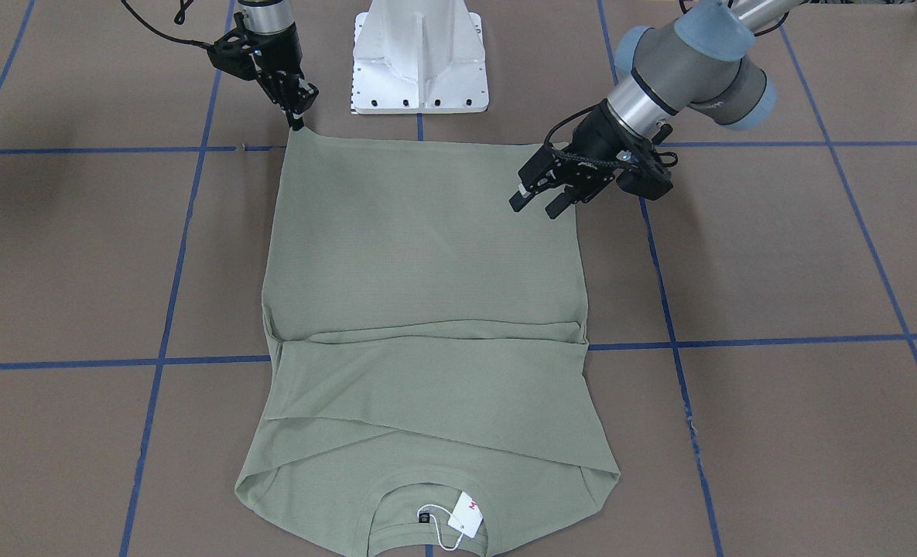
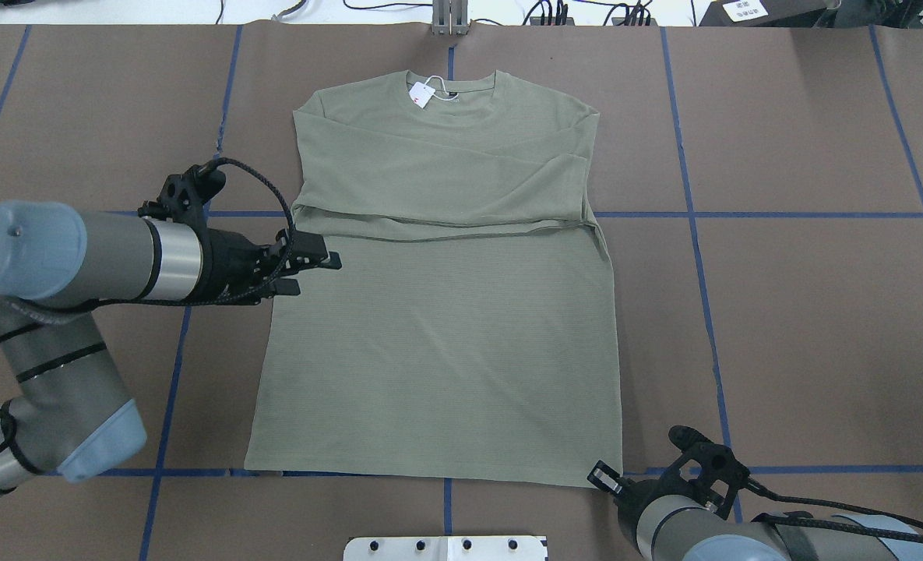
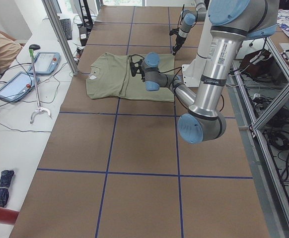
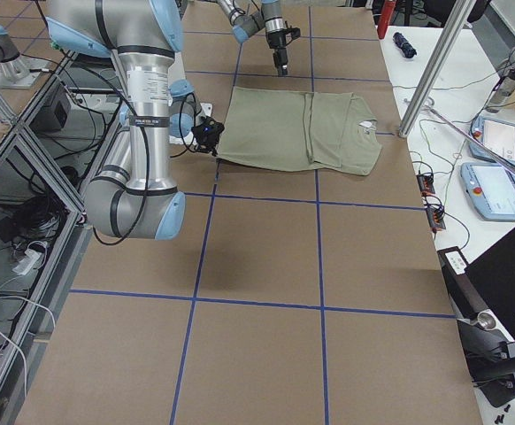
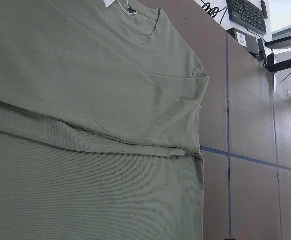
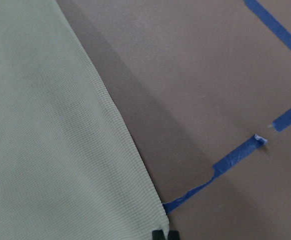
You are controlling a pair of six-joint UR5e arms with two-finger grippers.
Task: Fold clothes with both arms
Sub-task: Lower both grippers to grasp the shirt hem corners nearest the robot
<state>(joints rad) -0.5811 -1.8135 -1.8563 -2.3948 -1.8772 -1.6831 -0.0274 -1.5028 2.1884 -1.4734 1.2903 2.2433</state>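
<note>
Two arms: left arm (image 2: 79, 257) at a side edge of the shirt (image 2: 438, 335), right arm (image 2: 695, 538) at its hem.
Shirt: flat on the brown surface (image 2: 804, 312), collar away from the robot, both sleeves (image 2: 445, 195) folded across the chest.
Tag (image 1: 466, 514): white, at the neck.
Left end effector (image 1: 533, 210): fingers wide apart over the side edge, near the folded sleeves; not touching the cloth.
Right end effector (image 1: 297, 122): fingertips narrow, pinching the hem corner, which rises in a small peak.
Tape lines (image 2: 741, 214): blue, crossing the surface.
</note>
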